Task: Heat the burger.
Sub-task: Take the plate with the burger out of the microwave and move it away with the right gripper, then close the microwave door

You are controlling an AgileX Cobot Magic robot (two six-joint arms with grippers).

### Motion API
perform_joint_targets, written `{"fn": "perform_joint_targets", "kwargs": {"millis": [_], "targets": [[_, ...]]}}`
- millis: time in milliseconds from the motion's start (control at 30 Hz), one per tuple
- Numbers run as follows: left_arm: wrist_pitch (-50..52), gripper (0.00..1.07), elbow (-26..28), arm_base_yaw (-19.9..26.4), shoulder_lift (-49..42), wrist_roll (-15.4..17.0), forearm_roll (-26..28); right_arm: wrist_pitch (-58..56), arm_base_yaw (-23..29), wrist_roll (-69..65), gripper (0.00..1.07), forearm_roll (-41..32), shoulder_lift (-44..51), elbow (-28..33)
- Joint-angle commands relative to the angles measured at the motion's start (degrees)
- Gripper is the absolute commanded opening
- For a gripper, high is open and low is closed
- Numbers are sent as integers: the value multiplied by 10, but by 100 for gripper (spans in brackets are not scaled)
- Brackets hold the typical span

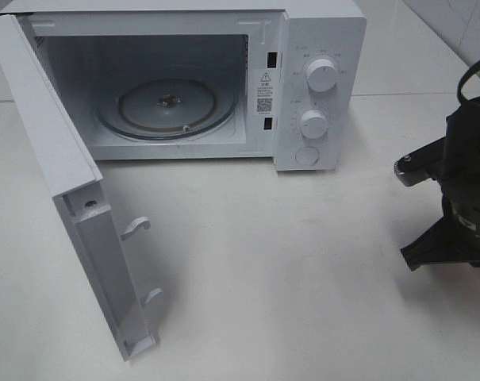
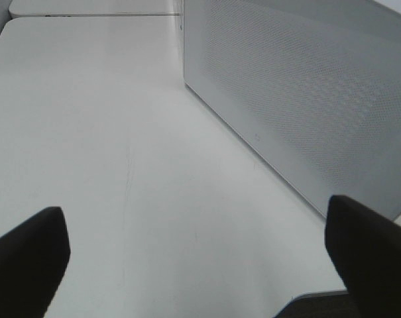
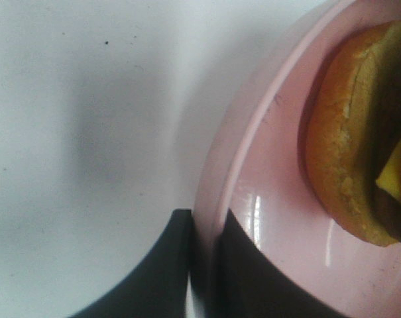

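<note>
Left fingers [image 2: 28,258] wide apart, right fingers [image 3: 167,265] pinched together

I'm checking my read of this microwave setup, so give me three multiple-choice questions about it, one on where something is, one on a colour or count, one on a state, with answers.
1. Where does the burger sit?
A. On the turntable
B. On the plate
C. On top of the microwave

2. How many round knobs are on the microwave panel?
A. Two
B. Four
C. None

3. How does the microwave door stand?
A. Shut
B. Swung wide open
C. Taken off

Answers:
1. B, the right wrist view shows the burger lying on the pink plate, whose rim the right gripper pinches.
2. A, the exterior view shows an upper knob and a lower knob, with a flat round button beneath them.
3. B, the door stands open to the left and the glass turntable lies bare inside.
</note>
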State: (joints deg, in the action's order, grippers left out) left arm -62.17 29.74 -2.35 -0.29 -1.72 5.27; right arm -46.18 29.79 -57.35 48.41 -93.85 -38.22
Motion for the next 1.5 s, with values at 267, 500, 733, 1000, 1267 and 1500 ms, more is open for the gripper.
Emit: {"fn": "perform_joint_targets", "kwargs": {"millis": [267, 500, 733, 1000, 1267, 1500], "targets": [[8, 100, -1, 0, -3, 3, 1, 7, -38, -42, 5, 57, -87, -32], [8, 100, -1, 0, -3, 3, 1, 11, -38, -74, 7, 69, -140, -60], [8, 100, -1, 0, -3, 3, 1, 29, -38, -78, 27, 71, -157, -67], [8, 100, -1, 0, -3, 3, 1, 28, -36, -21, 57, 45, -125, -67], [8, 100, -1, 0, -3, 3, 1, 29, -36, 122, 57, -41, -11, -67], [8, 100, -1, 0, -3, 3, 1, 36, -36, 326, 58, -187, 91, -67]]}}
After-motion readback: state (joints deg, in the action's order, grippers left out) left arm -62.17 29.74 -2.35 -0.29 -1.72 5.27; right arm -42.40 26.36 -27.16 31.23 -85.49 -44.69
